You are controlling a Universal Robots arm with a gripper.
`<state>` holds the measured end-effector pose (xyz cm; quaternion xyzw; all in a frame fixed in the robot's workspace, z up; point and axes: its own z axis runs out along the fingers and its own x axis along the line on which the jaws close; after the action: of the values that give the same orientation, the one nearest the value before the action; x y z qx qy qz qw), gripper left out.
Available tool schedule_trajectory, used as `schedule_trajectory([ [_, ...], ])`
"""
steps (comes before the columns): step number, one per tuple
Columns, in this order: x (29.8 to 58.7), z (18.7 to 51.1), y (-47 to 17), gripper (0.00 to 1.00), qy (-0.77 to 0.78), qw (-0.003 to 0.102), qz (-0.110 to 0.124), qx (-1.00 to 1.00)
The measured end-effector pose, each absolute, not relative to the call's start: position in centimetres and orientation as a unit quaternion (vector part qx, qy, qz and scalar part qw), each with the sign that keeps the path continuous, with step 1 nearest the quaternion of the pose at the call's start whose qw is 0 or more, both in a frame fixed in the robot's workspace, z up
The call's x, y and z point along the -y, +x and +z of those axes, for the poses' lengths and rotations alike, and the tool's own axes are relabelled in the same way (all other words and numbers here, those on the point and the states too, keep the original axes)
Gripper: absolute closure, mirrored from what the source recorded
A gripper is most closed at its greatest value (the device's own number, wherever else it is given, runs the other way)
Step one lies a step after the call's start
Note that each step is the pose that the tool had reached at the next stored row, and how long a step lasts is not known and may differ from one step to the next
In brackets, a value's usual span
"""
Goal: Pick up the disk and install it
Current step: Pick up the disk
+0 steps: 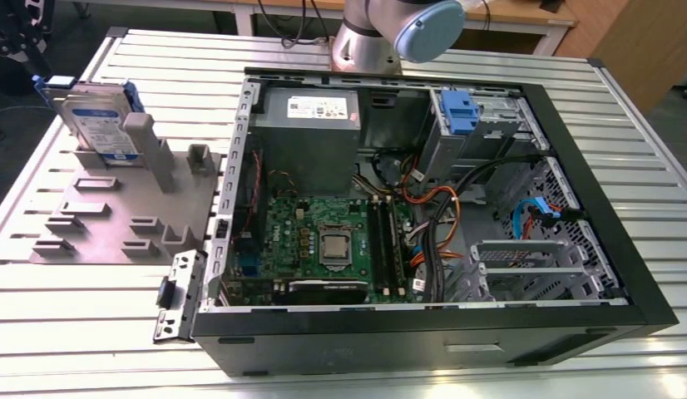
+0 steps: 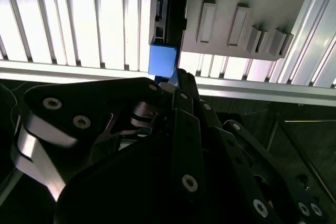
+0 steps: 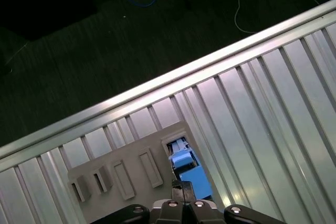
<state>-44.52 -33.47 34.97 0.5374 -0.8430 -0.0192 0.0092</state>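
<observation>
The hand (image 3: 184, 188) is hovering, narrow and empty, over the disk (image 1: 94, 120). The holder (image 1: 121, 224) is propping it upright, likely for gripping.

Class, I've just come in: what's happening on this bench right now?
One robot arm is working by an open computer case on a slatted table. The disk stands upright in a grey holder at the exterior view's left, not yet installed. In the first wrist view the gripper hangs above the disk, apart from it.
</observation>
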Motion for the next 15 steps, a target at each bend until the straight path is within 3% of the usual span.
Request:
schedule_trajectory([
  [15, 33.47, 34.97, -44.52, 0.89, 0.580, 0.010, -0.019, 0.814],
])
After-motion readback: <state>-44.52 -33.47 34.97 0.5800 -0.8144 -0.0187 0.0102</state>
